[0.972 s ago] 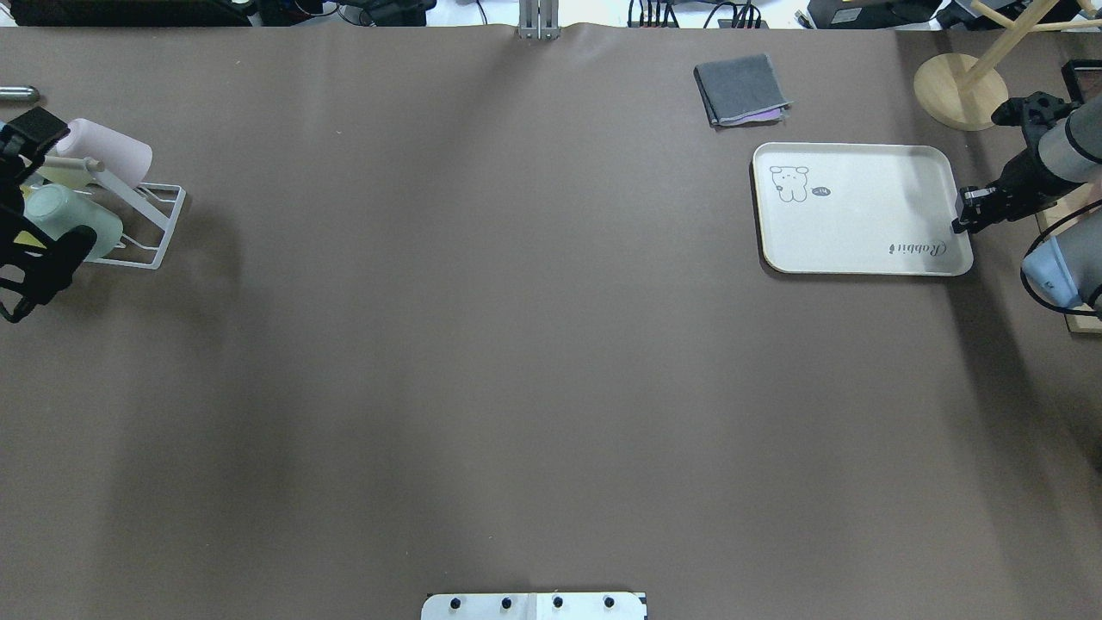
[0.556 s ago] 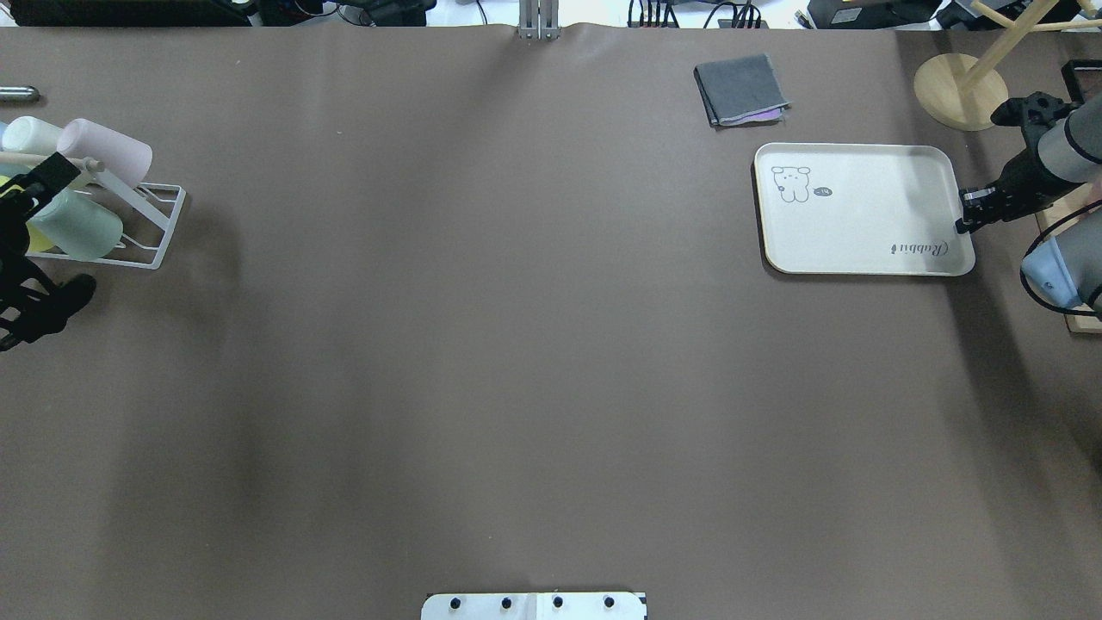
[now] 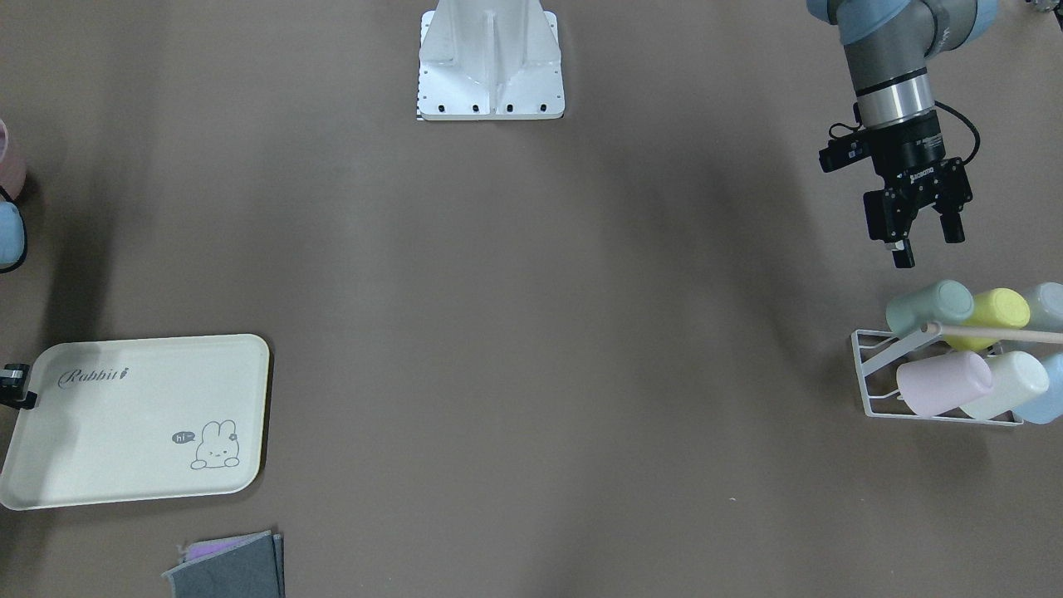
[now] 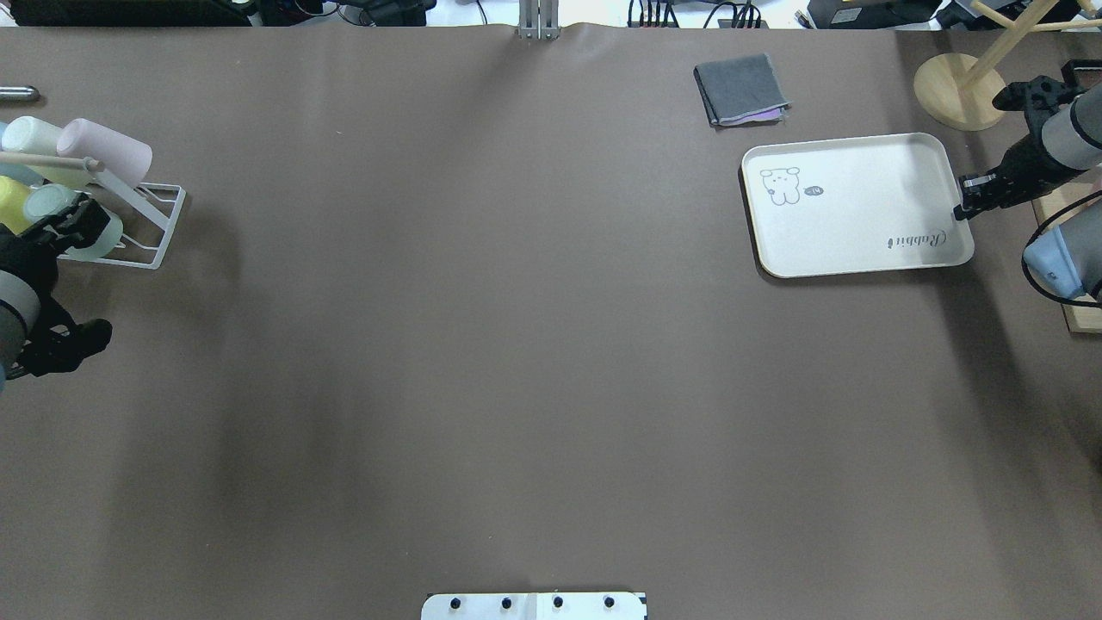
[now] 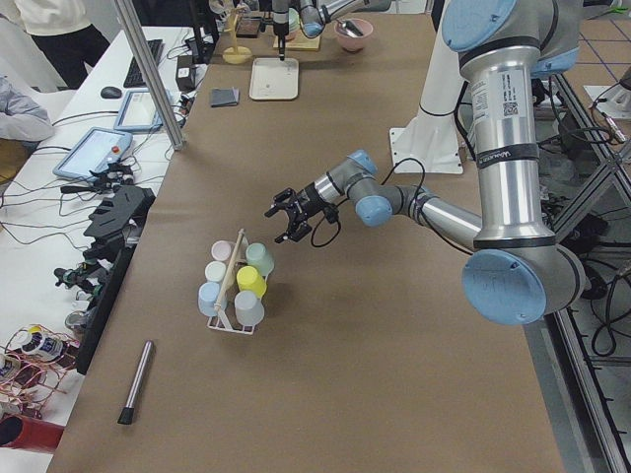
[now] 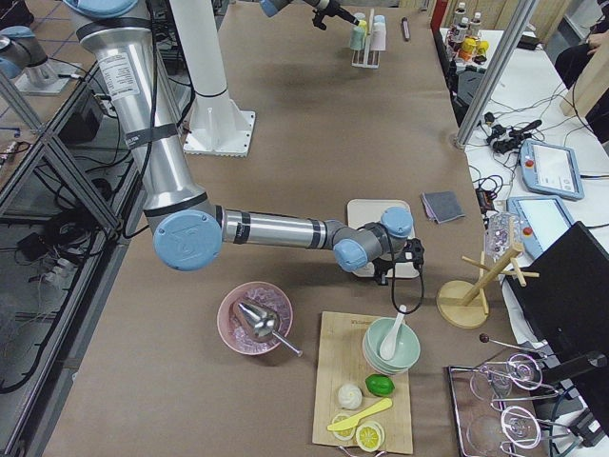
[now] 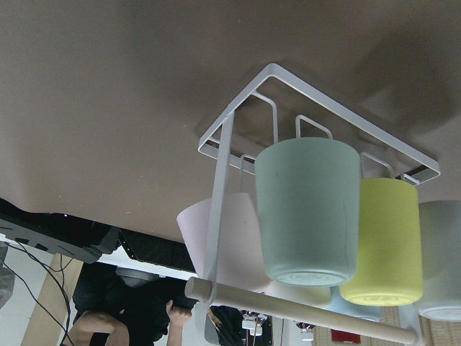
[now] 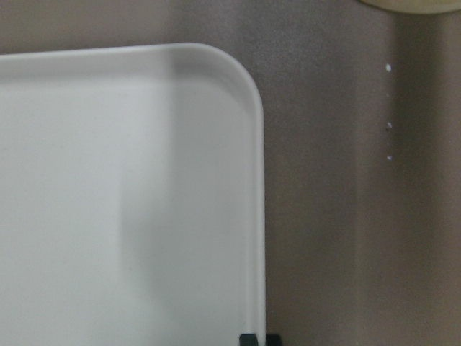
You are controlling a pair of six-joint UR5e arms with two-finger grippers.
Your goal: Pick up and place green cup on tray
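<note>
The green cup stands upside down on a white wire rack at the table's left end; it also shows in the overhead view and fills the left wrist view. My left gripper is open and empty, just short of the cup on the robot's side, not touching it. The cream tray lies at the right end. My right gripper is shut on the tray's right rim, its fingertips astride the edge.
The rack also holds a yellow-green cup, a pink cup, a cream cup and pale blue ones. A folded grey cloth and a wooden stand lie beyond the tray. The robot base is mid-table.
My left gripper has come down a little toward the green cup, empty; the cup stays on the rack. The tray has shifted and turned slightly in my right gripper.
</note>
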